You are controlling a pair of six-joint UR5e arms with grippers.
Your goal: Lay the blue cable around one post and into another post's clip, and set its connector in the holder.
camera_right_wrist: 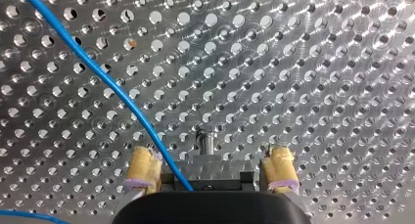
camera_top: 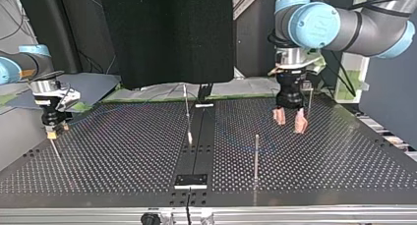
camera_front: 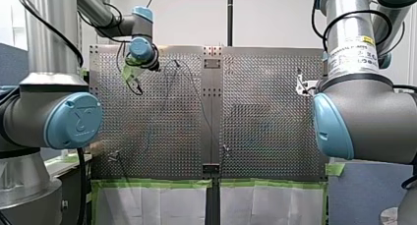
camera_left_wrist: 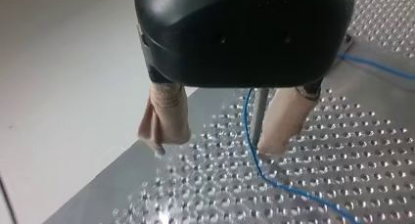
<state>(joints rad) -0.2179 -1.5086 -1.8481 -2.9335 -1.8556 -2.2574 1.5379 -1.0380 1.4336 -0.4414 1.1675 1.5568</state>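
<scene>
Just beside the thin post, perhaps touching it: the blue cable, long axis running from between the wide-spread pads of my left tool away from the post across the surface. Nearer to that post, by judgement: my left arm. Well apart from the post: my right tool, also spread wide, cable between its pads.

Thin blue cable lies slack; it curves just beside a slim upright metal post

Robotics lab: perforated desk, my left arm and my right arm at its sides, green tape along its edge, black screen behind it.
</scene>
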